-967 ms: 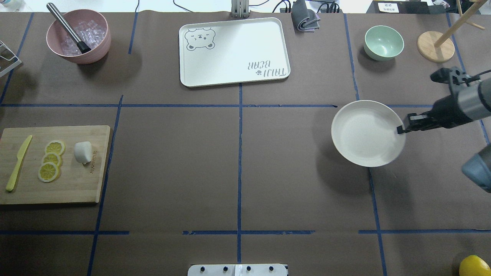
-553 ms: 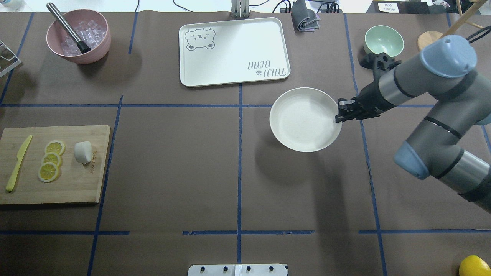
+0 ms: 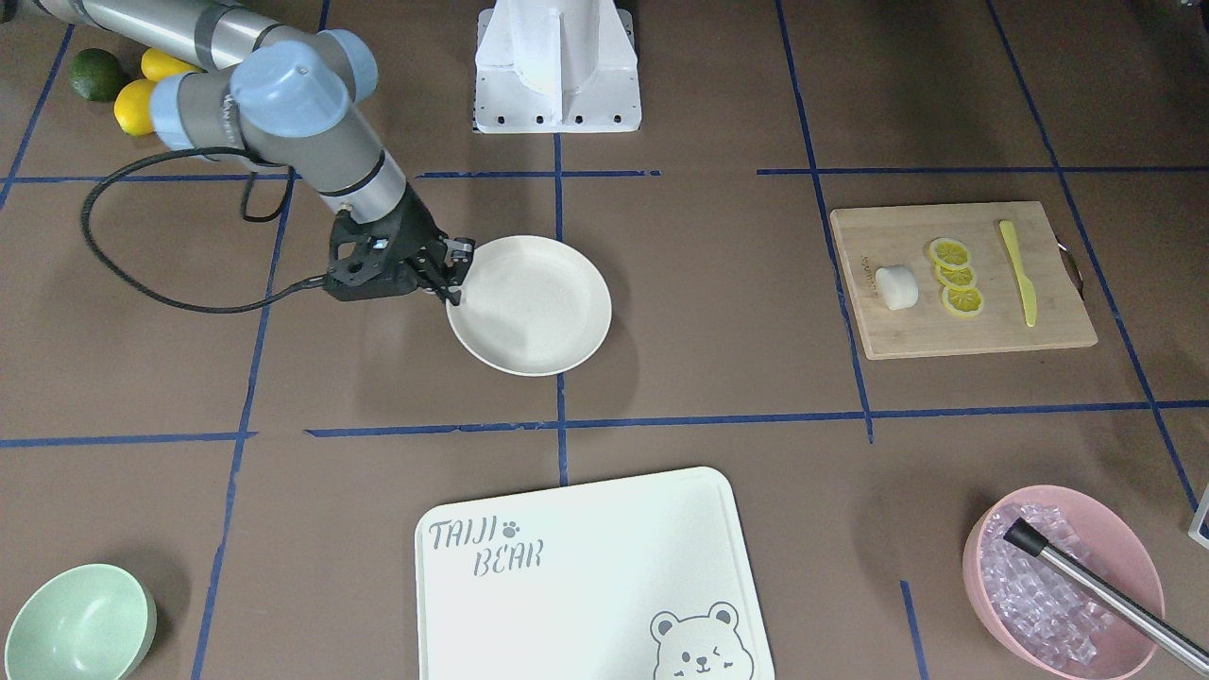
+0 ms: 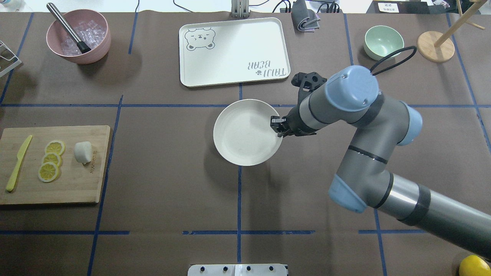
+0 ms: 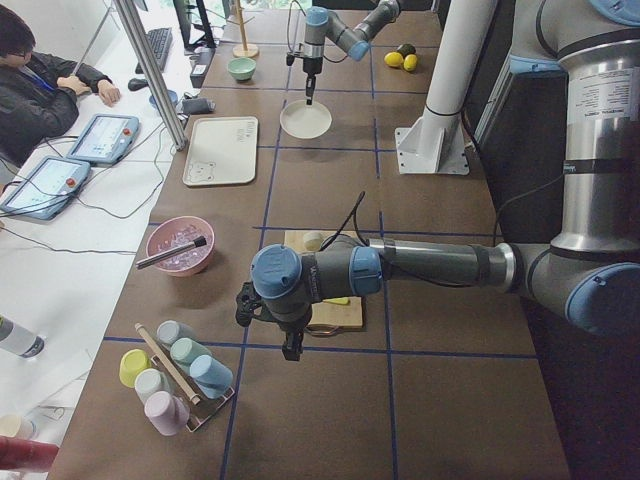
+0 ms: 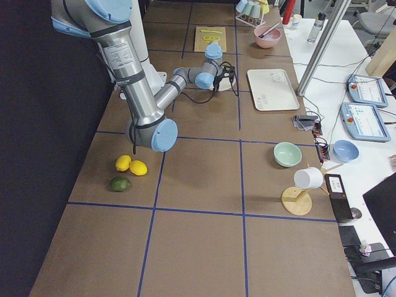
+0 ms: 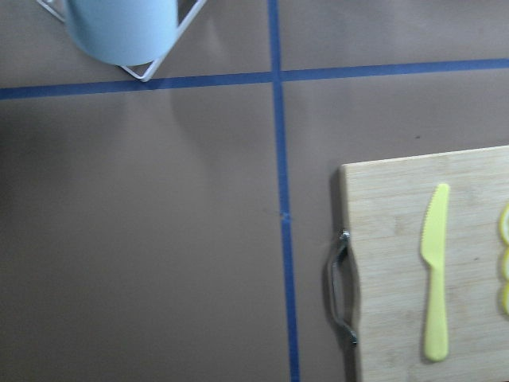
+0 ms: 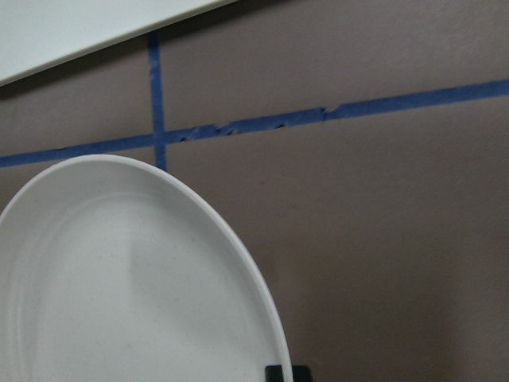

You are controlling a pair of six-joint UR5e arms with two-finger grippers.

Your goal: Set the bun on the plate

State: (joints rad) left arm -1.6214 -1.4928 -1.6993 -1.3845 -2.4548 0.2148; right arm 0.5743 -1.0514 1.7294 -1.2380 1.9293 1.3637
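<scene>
Bun [image 4: 83,151] first: it sits on the bamboo cutting board [image 4: 76,184] at my left end of the table, just beside the lemon slices [image 4: 51,160] and well apart from the plate [image 4: 241,140]. The plate is out near the table's centre line, and the right gripper [image 4: 277,127] has it pinched by the rim on its right-hand edge, fingers clamped across the lip. I read that edge grip as a way to position the plate while leaving its whole face free for the bun, probably to bring it within the left arm's reach. The left gripper [image 5: 291,350] hangs over the table beside the board's handle end, its wrist camera looking down at the plastic knife [image 4: 17,165]. Whether its fingers are apart or together, I cannot tell. Now the count: one bun, three lemon slices, one knife, one board, one plate. Further out I see one bear-printed tray [image 4: 230,46], one pink bowl [image 4: 100,49] of ice with one metal rod [image 4: 67,27] leaning in it, and one green bowl [image 4: 383,42]. By the right arm's base there are two whole lemons [image 3: 142,87] and one lime [image 3: 96,74].
</scene>
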